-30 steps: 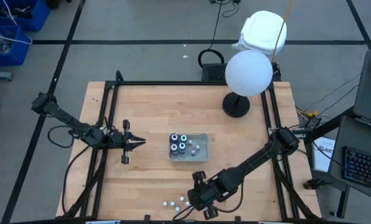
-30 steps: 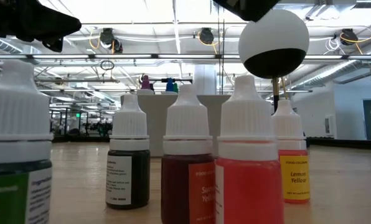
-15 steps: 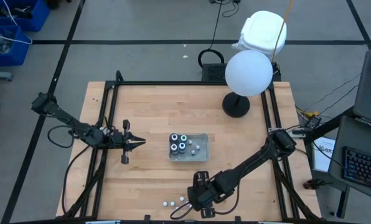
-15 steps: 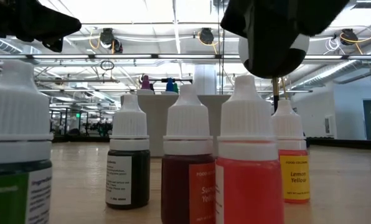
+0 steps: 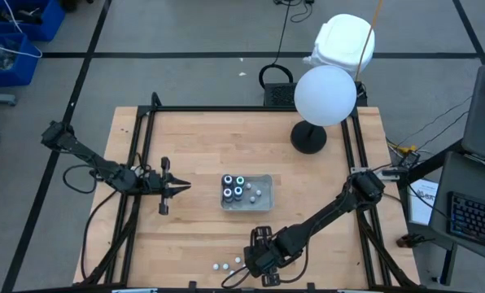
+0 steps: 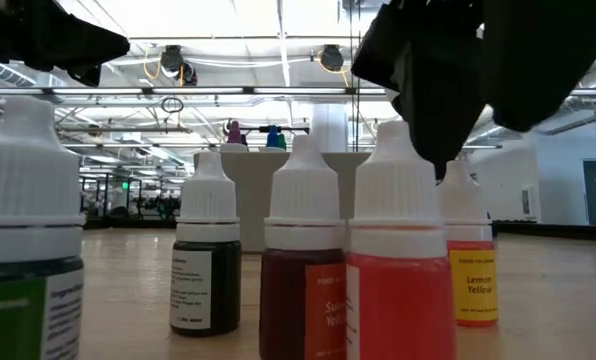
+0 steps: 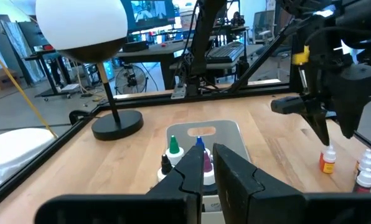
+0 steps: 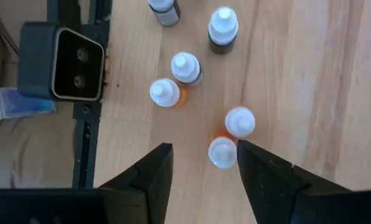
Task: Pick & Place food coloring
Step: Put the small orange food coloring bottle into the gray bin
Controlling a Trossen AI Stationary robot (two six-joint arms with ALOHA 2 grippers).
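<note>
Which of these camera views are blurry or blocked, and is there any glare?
Low view: the bottles fill the frame, the nearest one soft and cropped; a dark blurred arm hides the upper right, and ceiling lights glare. Left wrist view: the end effector's fingers are out of focus. High view: evenly lit; the white lamp globe looks bright.

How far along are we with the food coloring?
Done: several food coloring bottles already stand in the clear tray. In hand: nothing; the right end effector hangs open above the loose bottles near the table's front edge. Left: six of them to move. The left end effector waits beside the tray.
</note>
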